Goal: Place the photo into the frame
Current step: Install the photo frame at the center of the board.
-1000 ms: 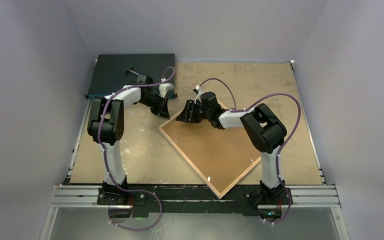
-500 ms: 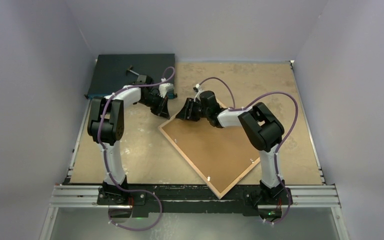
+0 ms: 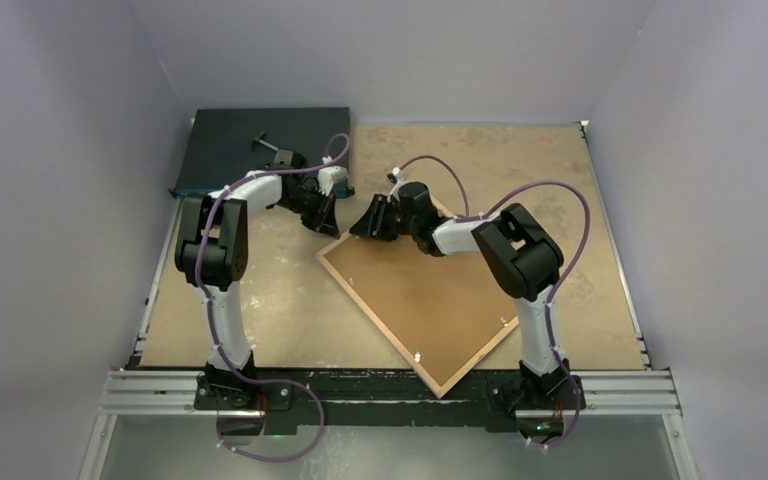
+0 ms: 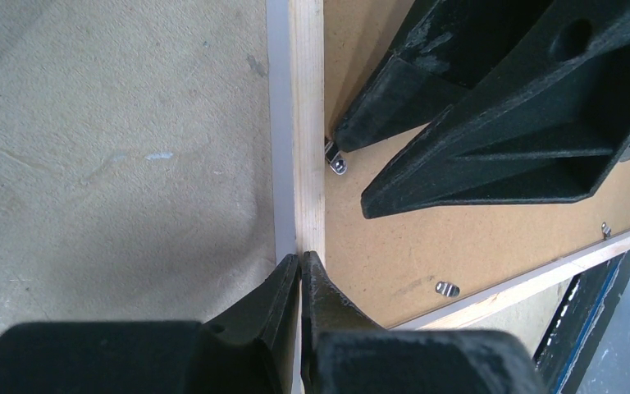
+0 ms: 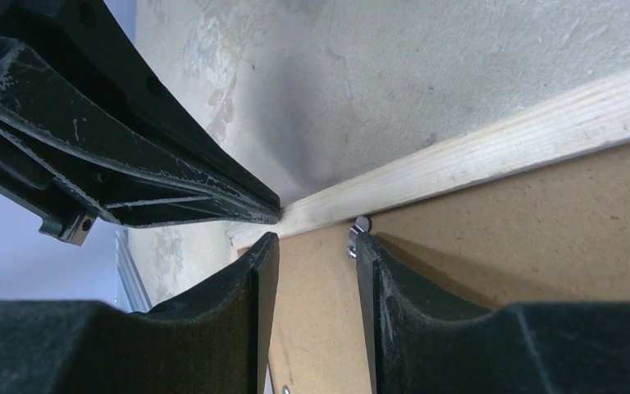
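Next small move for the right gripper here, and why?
Probably sweep the right gripper sideways so one finger swivels the metal tab. The tab sits between its parted fingers, where the frame meets the backing board, while the shut left gripper rests on the frame's rail.

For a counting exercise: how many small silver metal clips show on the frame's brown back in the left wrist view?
3: one clip at the right gripper, one near the frame's lower wooden rail, one far right. Its black fingers may hide more.
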Tool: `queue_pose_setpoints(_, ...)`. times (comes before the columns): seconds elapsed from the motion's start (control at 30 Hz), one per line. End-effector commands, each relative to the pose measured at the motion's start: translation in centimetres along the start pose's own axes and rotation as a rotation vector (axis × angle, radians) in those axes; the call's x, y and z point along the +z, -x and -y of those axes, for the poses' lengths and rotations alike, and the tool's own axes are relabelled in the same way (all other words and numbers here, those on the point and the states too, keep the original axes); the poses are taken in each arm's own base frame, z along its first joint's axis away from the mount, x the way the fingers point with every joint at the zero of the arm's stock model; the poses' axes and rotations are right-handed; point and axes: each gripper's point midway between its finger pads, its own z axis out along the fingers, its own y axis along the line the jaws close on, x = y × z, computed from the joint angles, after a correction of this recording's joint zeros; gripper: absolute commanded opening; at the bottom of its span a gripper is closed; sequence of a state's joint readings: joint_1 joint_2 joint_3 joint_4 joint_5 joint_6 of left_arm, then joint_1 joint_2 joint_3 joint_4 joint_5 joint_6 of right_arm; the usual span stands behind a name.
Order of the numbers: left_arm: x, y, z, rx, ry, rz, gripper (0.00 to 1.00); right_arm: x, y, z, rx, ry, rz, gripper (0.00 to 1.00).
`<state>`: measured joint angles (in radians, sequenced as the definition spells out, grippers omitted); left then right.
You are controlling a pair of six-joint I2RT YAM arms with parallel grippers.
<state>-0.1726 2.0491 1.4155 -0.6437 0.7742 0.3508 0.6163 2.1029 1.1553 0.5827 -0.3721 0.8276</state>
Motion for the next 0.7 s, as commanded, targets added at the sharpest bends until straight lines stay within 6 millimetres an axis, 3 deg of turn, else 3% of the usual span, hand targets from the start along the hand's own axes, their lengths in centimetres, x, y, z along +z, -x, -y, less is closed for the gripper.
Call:
queue_pose_setpoints(0.0,0.0,-0.8,0.9,0.015,-0.014,-0.021,0.03,1.1,-0.1,0.2,0.017,-0.013,0.008,0.43)
queue_pose_setpoints(0.33,-0.3,-0.8,0.9,0.022,-0.01,-0.027,0.03,0.2,-0.6,0.1,0.028,-0.013,-0.007,0.43)
queue_pose_setpoints(0.47,-0.5,-0.9,1.0,0.03,-0.003,-0.027,0.03,-0.7,-0.3,0.9,0.006,-0.052,0.006,0.43)
queue_pose_setpoints(0.67,-0.5,-0.9,1.0,0.029,-0.003,-0.025,0.02,-0.3,-0.4,1.7,-0.029,-0.069,0.014,0.44)
